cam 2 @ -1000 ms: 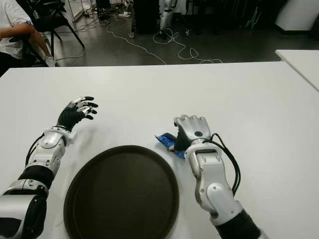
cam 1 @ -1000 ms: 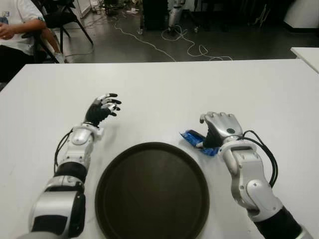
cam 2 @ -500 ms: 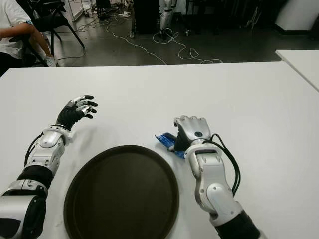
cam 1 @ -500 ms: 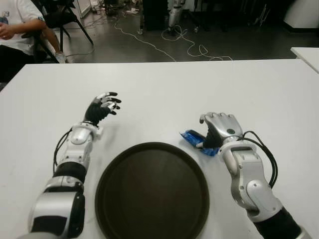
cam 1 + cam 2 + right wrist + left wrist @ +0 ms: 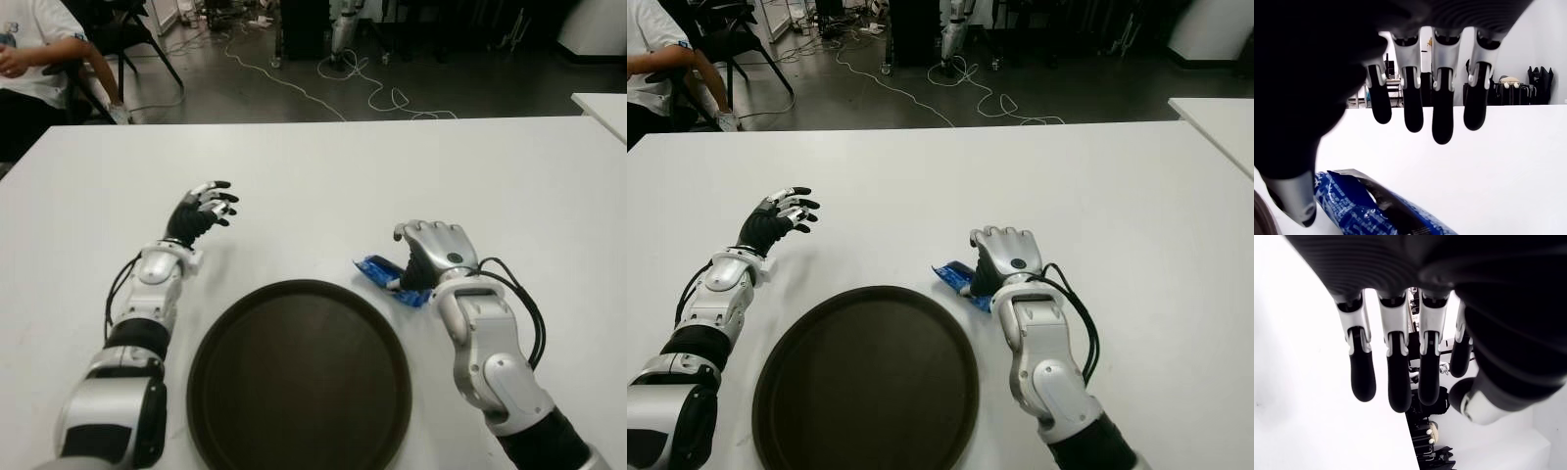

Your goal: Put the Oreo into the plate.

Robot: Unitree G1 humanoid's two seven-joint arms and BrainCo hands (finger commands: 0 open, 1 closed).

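Note:
The Oreo is a blue packet lying flat on the white table, just off the right rim of the round dark plate. My right hand hovers over the packet's right end with its palm down. In the right wrist view the fingers hang apart above the packet and the thumb stands beside it; nothing is grasped. My left hand shows at the left, beyond the plate, with its fingers loosely spread and holding nothing.
A seated person is at the far left beyond the table. Cables lie on the floor behind it. Another white table's corner shows at the right.

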